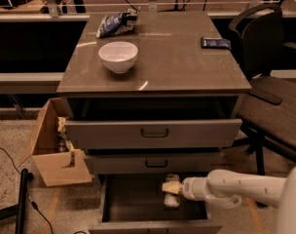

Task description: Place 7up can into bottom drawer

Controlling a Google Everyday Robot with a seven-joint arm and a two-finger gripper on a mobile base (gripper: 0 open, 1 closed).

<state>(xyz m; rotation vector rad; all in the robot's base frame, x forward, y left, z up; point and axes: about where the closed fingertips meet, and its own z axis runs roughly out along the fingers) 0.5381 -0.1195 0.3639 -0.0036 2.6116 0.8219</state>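
Note:
The 7up can [172, 193] is a small silvery-whitish can held upright inside the open bottom drawer [138, 213], near its back middle, just below the middle drawer's front. My gripper [170, 187] reaches in from the right on a white arm, and its pale fingers are closed around the can's upper part. The can's base is low in the drawer's dark interior; I cannot tell whether it touches the floor.
Two shallower grey drawers [153, 132] with black loop handles stick out above. The cabinet top holds a white bowl [118, 56], a foil snack bag [117, 23] and a dark blue packet [216, 43]. A cardboard box [53, 150] stands at left, a black chair [265, 38] at right.

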